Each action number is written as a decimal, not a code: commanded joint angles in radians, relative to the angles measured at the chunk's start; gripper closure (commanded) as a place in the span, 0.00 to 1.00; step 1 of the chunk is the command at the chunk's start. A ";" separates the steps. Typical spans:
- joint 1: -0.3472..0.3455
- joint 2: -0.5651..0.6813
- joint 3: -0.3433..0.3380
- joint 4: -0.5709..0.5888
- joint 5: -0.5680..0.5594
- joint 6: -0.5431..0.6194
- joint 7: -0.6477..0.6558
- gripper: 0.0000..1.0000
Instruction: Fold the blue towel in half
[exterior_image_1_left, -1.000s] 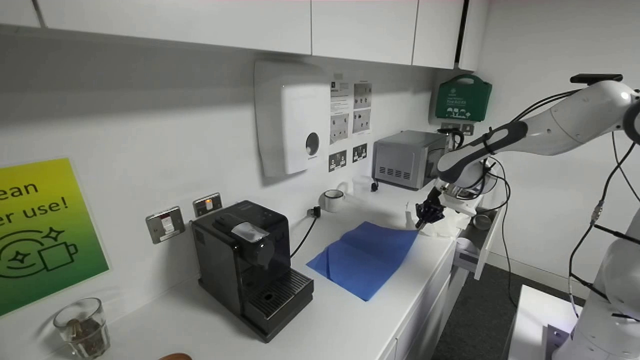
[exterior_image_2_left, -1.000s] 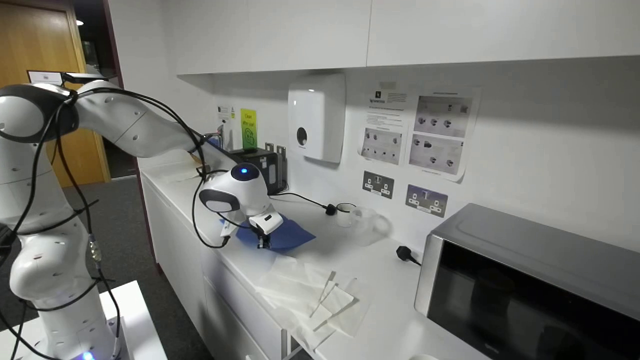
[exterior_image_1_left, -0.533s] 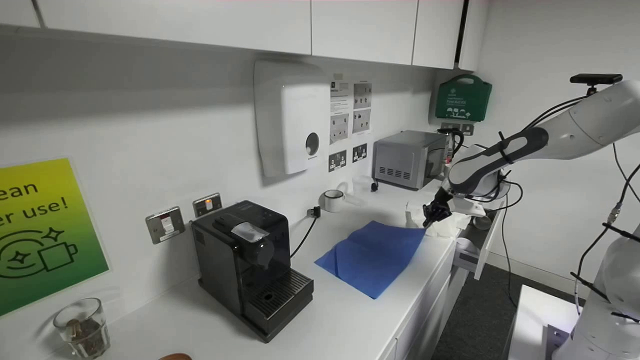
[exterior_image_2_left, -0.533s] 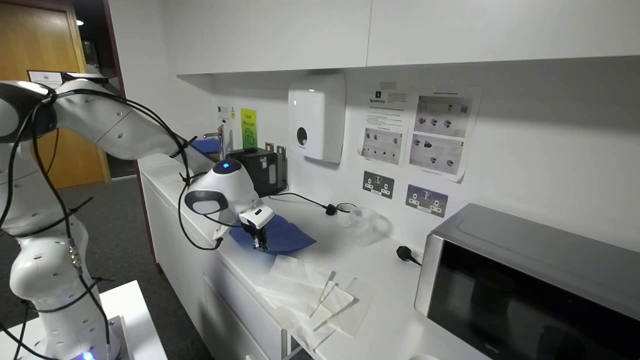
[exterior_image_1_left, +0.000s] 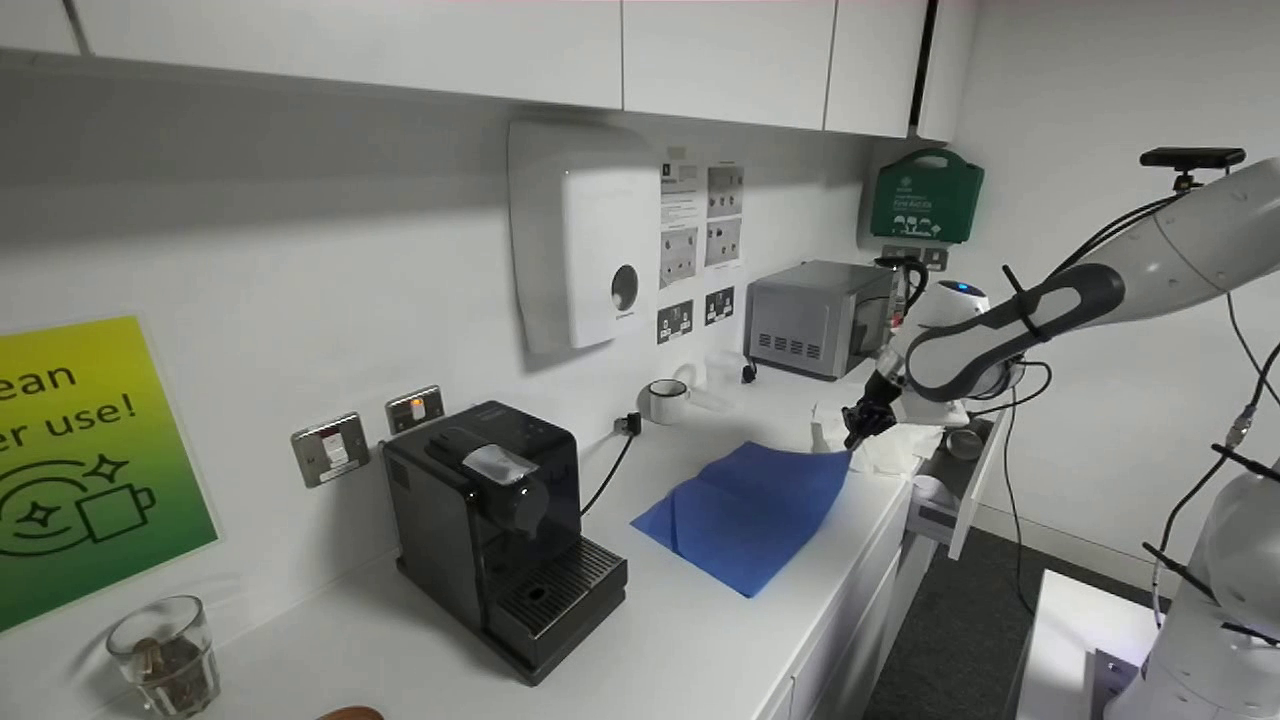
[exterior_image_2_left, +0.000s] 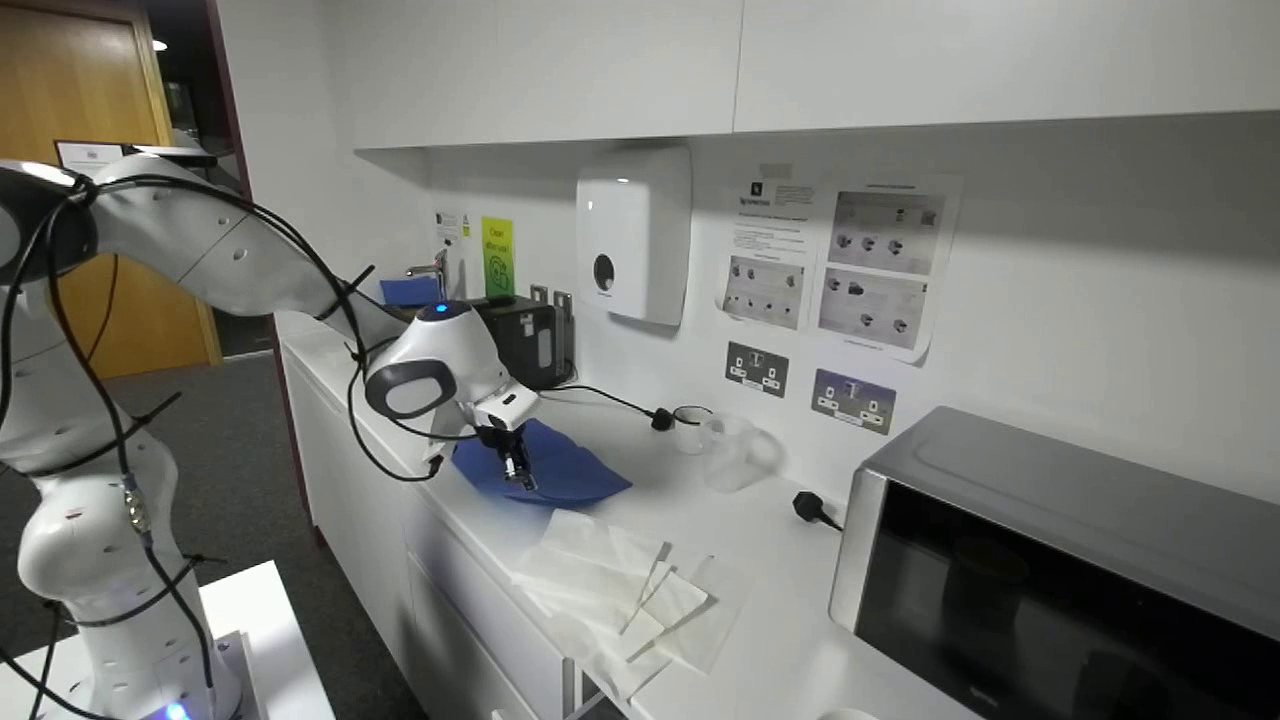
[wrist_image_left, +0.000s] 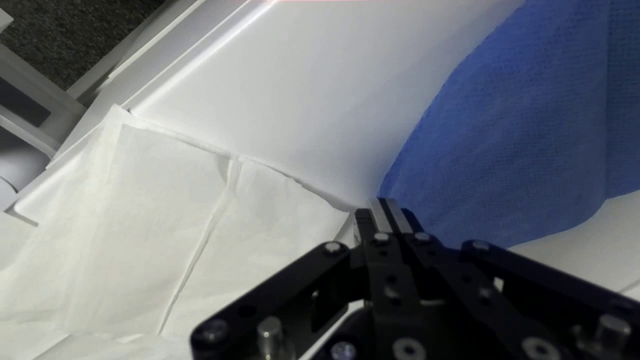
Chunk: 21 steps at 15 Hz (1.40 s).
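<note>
– Is the towel (exterior_image_1_left: 765, 510) folded in half?
– No; it lies on the worktop (exterior_image_1_left: 690, 650), one corner clamped in the end effector (wrist_image_left: 386, 205); the grip seems done; the fold itself, I judge, remains.

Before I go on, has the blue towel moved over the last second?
Yes: in an exterior view, the blue towel has shifted slightly away from the coffee machine.

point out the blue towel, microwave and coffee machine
Blue towel (exterior_image_1_left: 755, 515): in an exterior view, middle of the cloth.
Microwave (exterior_image_2_left: 1050, 605): in an exterior view, dark door.
Coffee machine (exterior_image_1_left: 443, 545): in an exterior view, side panel.
</note>
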 joint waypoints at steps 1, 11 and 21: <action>-0.067 -0.046 0.086 0.006 -0.176 -0.009 0.158 1.00; -0.116 -0.131 0.269 0.080 -0.452 -0.159 0.432 1.00; -0.065 -0.104 0.388 0.168 -0.662 -0.342 0.604 1.00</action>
